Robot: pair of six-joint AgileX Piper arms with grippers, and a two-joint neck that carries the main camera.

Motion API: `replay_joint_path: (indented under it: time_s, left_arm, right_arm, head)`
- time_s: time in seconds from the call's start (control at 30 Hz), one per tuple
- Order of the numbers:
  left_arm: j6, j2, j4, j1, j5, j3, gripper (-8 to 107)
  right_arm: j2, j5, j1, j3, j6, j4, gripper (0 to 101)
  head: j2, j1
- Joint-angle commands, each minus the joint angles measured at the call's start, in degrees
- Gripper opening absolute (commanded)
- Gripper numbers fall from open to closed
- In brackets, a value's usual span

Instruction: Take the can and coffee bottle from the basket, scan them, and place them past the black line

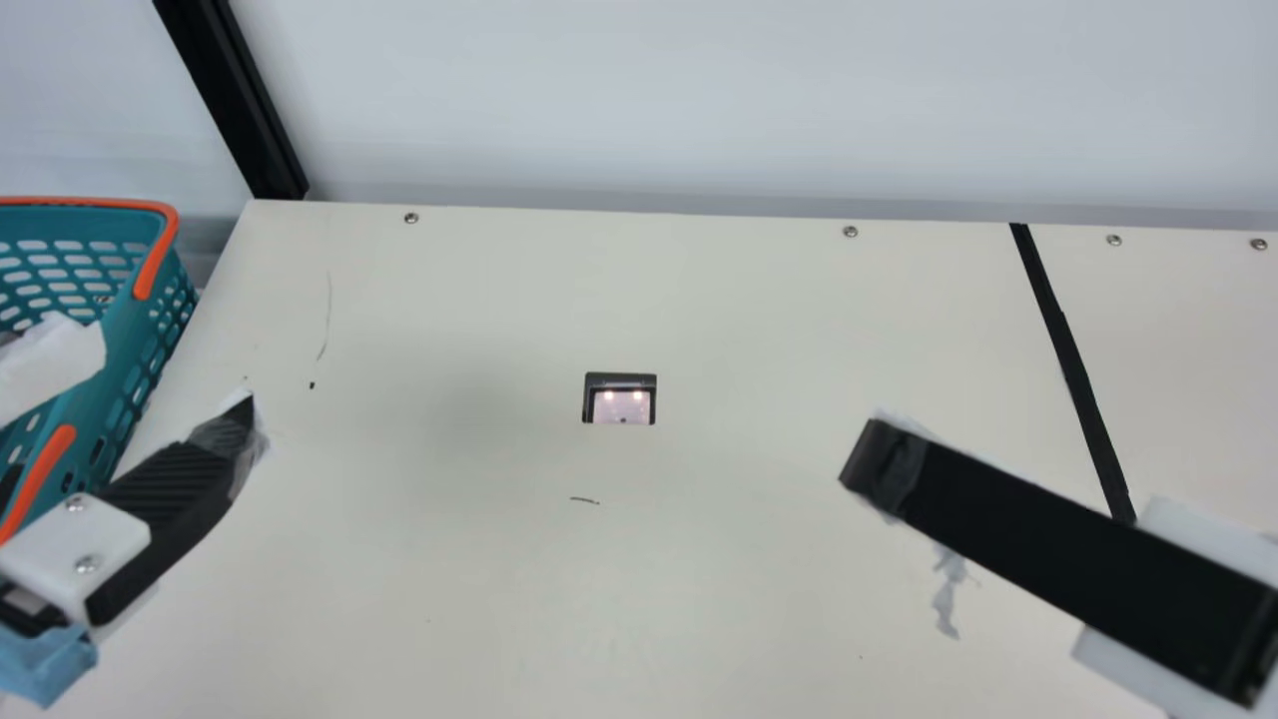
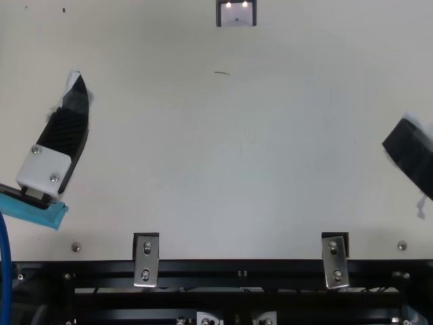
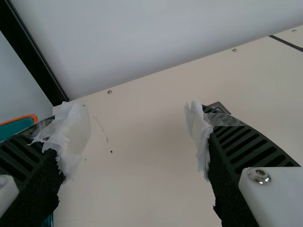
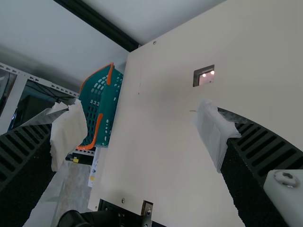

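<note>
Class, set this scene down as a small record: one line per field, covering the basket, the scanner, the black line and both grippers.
basket: teal with orange trim, beyond the table's left edge
scanner: dark-framed window with two lights, in the tabletop
black line: right of the scanner
left gripper: open, nothing between its fingers
right gripper: open, nothing between its fingers

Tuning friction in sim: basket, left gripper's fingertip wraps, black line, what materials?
Basket: plastic, likely; smooth, evenly teal, moulded-looking slots.
Left gripper, wraps: matte, probably tissue or cloth; crinkled, ragged edges.
Black line: matte; slightly uneven edge suggests tape, possibly paint.
</note>
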Motion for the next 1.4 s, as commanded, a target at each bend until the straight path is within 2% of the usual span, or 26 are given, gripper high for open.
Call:
replay_joint_path:
  time_s: [0.0, 0.23, 0.47, 0.67, 0.97, 1.13, 1.37]
  left_arm:
    - [0.0, 0.0, 0.0, 0.0, 0.0, 0.0, 90]
    - [0.0, 0.0, 0.0, 0.0, 0.0, 0.0, 90]
    - [0.0, 0.0, 0.0, 0.0, 0.0, 0.0, 90]
    - [0.0, 0.0, 0.0, 0.0, 0.0, 0.0, 90]
    - [0.0, 0.0, 0.0, 0.0, 0.0, 0.0, 90]
    - [0.0, 0.0, 0.0, 0.0, 0.0, 0.0, 90]
    - [0.0, 0.0, 0.0, 0.0, 0.0, 0.0, 90]
  right_arm:
    - [0.0, 0.0, 0.0, 0.0, 0.0, 0.0, 101]
    - [0.0, 0.0, 0.0, 0.0, 0.0, 0.0, 101]
    - [0.0, 0.0, 0.0, 0.0, 0.0, 0.0, 101]
    - [0.0, 0.0, 0.0, 0.0, 0.0, 0.0, 101]
    - [0.0, 0.0, 0.0, 0.0, 0.0, 0.0, 101]
    - [0.0, 0.0, 0.0, 0.0, 0.0, 0.0, 101]
    - [0.0, 0.0, 0.0, 0.0, 0.0, 0.0, 101]
  head:
    - [0.4, -1.4]
    - [0.7, -1.2]
    - [10.2, -2.7]
    - [19.9, -5.0]
    - [30.3, -10.1]
    - [32.4, -12.0]
    - [32.4, -12.0]
